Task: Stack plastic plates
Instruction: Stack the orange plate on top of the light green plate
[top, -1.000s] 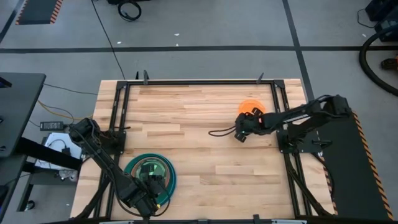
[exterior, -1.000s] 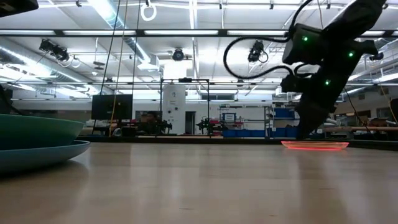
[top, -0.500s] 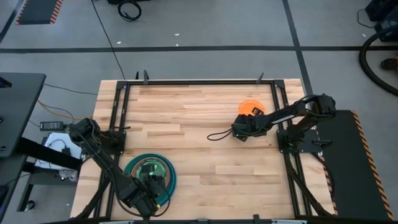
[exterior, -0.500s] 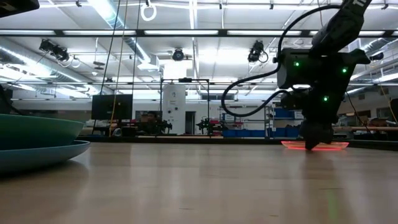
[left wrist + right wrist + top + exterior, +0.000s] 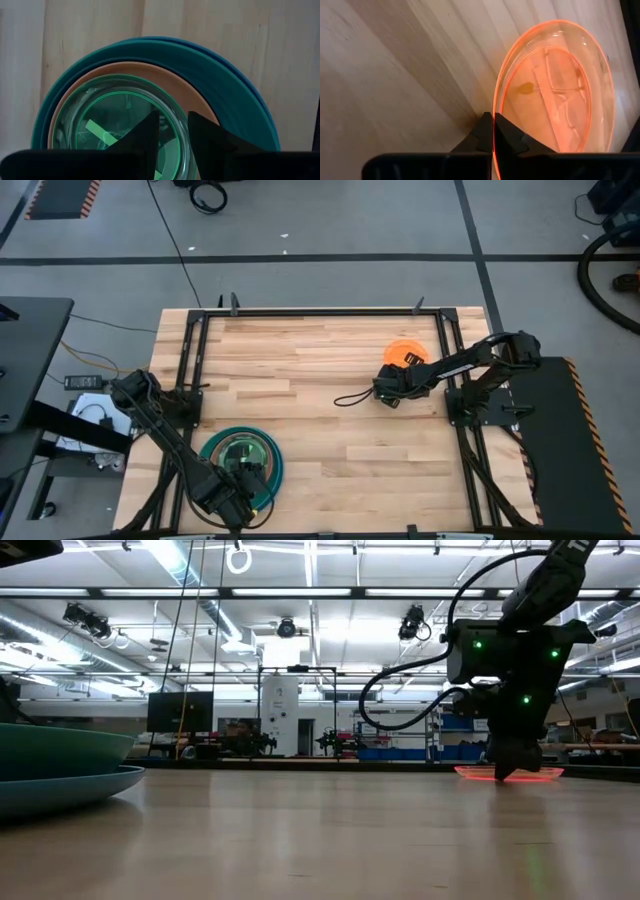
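Note:
A stack of plastic plates [image 5: 240, 460] stands at the table's near left: a blue plate [image 5: 260, 117] at the bottom, then a teal one [image 5: 220, 75], a tan one [image 5: 192, 95] and a translucent green one [image 5: 110, 120] on top. My left gripper [image 5: 173, 137] is open over the stack, with one finger on each side of the green plate's rim. An orange plate [image 5: 405, 351] lies flat on the table at the far right. My right gripper [image 5: 493, 134] is shut on it. My right gripper pinches the orange plate's rim [image 5: 494, 111] between its two fingers, on the side of the plate toward the table's near edge. The fingers [image 5: 505, 768] point down from above. The plate [image 5: 508, 774] lies flat on the table.
Bare wood lies between the stack and the orange plate. A black cable [image 5: 352, 394] loops from the right arm over the table's middle. Black frame rails [image 5: 443, 340] run along the table's left and right sides.
My right gripper has come down onto the orange plate's near rim, shifting a little toward the table's near edge, and has tipped from a slant to a steeper one. The plate has stayed where it was.

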Motion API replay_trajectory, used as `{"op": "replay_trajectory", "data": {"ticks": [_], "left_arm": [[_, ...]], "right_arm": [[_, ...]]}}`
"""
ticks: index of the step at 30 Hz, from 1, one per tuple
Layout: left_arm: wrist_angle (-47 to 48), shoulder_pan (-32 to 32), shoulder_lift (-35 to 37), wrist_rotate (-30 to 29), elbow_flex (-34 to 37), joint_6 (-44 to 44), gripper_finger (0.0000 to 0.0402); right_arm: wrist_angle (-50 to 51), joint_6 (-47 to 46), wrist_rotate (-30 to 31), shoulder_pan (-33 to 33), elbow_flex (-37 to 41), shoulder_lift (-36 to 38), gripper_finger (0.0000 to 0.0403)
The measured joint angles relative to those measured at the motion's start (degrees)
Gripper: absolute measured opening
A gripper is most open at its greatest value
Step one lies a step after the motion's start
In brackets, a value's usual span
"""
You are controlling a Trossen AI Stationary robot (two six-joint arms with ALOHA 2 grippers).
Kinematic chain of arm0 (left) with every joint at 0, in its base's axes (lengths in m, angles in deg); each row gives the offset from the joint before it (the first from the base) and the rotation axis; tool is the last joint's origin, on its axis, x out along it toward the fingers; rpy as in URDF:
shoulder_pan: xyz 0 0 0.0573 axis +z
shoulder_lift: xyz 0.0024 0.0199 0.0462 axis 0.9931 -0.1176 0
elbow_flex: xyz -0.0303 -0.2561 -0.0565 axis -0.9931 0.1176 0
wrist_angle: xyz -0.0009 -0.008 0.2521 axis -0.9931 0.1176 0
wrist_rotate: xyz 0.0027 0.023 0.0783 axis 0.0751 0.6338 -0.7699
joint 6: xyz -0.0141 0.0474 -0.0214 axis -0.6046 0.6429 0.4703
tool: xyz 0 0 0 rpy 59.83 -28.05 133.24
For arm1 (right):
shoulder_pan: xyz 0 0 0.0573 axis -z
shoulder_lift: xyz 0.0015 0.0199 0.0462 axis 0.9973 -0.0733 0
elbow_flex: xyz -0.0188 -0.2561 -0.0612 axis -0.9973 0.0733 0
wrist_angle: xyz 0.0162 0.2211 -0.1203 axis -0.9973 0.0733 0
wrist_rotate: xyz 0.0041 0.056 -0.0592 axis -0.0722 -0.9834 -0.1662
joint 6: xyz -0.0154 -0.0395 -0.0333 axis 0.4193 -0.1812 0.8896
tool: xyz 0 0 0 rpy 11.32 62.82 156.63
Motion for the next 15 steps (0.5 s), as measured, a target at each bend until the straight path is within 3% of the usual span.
{"op": "replay_trajectory", "data": {"ticks": [7,15], "left_arm": [[-0.84,0.00,0.00,0.00,0.00,4.72,0.0112],[-1.30,0.04,0.00,0.00,0.00,5.50,0.0112]], "right_arm": [[1.18,-0.18,-2.16,-0.98,-1.12,0.04,0.0007],[2.06,5.48,-4.65,-7.42,-9.04,0.02,0.0006]]}}
